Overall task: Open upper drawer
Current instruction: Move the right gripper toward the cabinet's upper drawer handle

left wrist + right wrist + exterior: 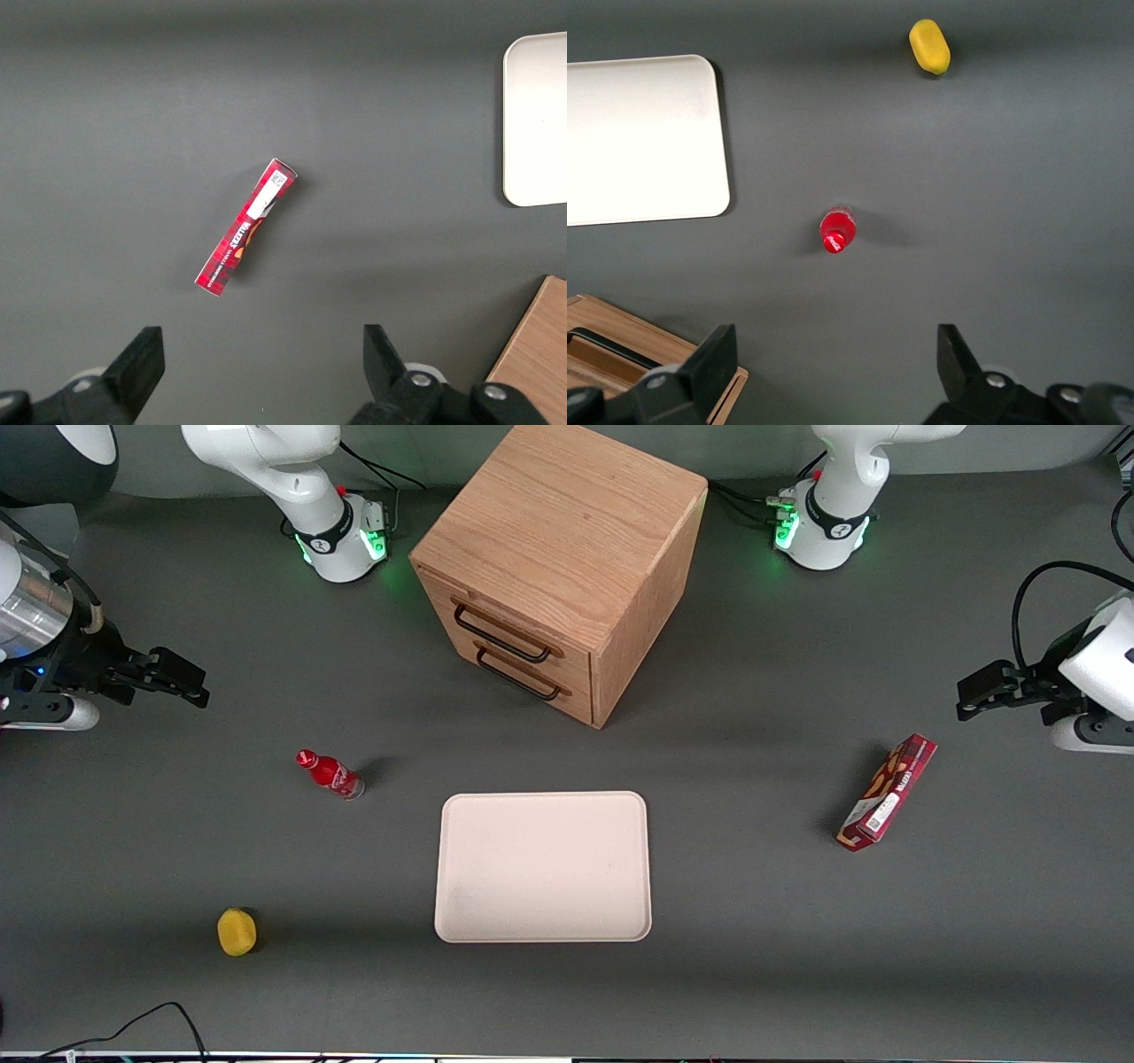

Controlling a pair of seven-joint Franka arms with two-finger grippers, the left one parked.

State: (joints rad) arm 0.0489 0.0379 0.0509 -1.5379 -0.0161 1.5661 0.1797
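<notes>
Open hand (182, 682) above table, level

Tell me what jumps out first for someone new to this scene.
The oak cabinet stands mid-table, farthest from the front camera, its upper drawer shut above the bottom drawer. Nearer the camera lies a pale tray; a red bottle and a yellow object sit toward the working arm's end. The gripper hangs open there, well clear of the cabinet.

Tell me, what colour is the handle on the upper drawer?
Black, on the light oak upper drawer; the front view shows it best. The gripper, open, hangs toward the working arm's end.
</notes>
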